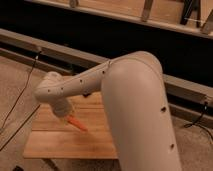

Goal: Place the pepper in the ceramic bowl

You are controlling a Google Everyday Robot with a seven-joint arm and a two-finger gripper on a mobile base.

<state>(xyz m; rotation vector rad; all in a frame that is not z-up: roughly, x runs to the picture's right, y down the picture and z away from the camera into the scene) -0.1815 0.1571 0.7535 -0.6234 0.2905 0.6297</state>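
- Arm (137, 110): off-white and bulky, it fills the right-centre of the camera view. The fat upper link rises from the bottom edge. A slimmer forearm reaches left and bends down at a rounded wrist over the tabletop.
- Dark panel (100, 32): a wide black band across the upper background, with a wooden ledge (110, 7) running along its top.
- Rail (70, 54): a long grey beam just under the dark panel. It slopes from upper left down toward the right and passes behind the arm.
- Floor (15, 75): beige and speckled, visible to the left of the tabletop and in the lower right corner.
- Tabletop (65, 145): light wooden planks at lower left. The arm covers its right part, so anything sitting there is hidden.
- Left cable (21, 95): thin and black, it drops from the rail and runs across the floor past the tabletop's left corner.
- Right cable (199, 117): black, hanging from the rail at the right edge.
- Gripper (66, 118): below the wrist, over the left-centre of the tabletop, pointing down and to the right.
- Jaws: closed on the upper-left end of the pepper. The wrist mostly covers them from this angle.
- Pepper (77, 124): orange-red and slender. It sticks out of the gripper slanting down-right, over the planks just left of the arm's upper link.
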